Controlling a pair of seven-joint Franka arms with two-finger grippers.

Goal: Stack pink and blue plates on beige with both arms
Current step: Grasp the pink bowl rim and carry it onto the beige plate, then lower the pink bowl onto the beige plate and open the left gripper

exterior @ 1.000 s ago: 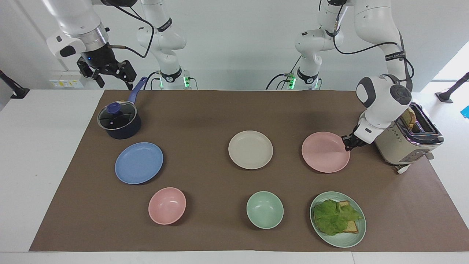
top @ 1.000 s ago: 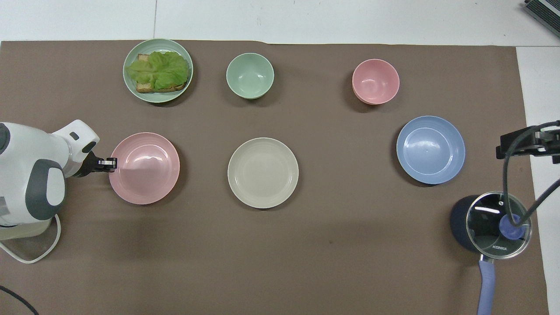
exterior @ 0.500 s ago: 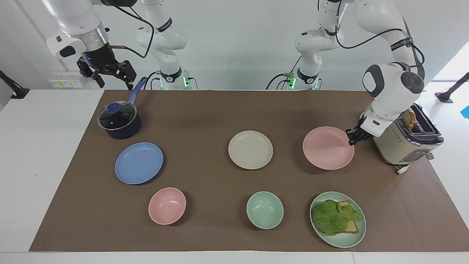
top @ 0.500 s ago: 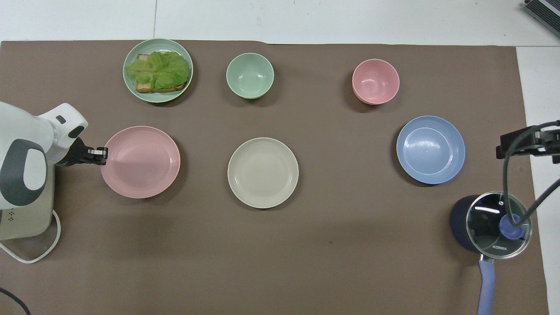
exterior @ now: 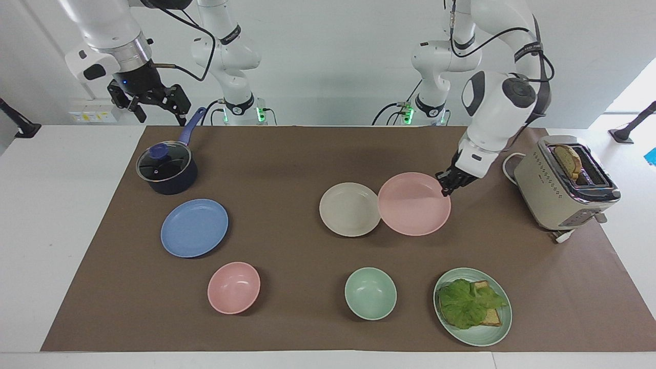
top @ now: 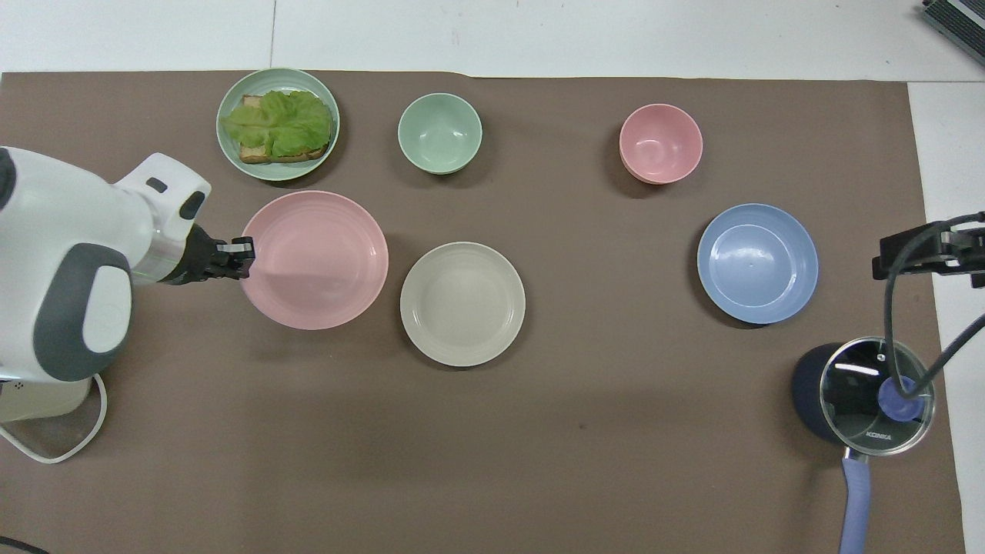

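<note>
Left gripper [exterior: 445, 188], pinching the flat pale-pink plastic plate's [exterior: 412, 205] rim, has carried it mid-frame beside the cream-beige plate [exterior: 348, 210]; stacking imminent; right gripper [exterior: 154, 105] waits spread, upper left.

facing view high, overhead steep, same table [exterior: 66, 205]

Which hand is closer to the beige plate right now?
Left. The left hand grips the rim of the pink plate, raised beside the beige plate. The right hand waits, open, over the table edge by the pot.

Pink plate [exterior: 412, 205] nears the beige plate's [exterior: 348, 210] edge
</note>
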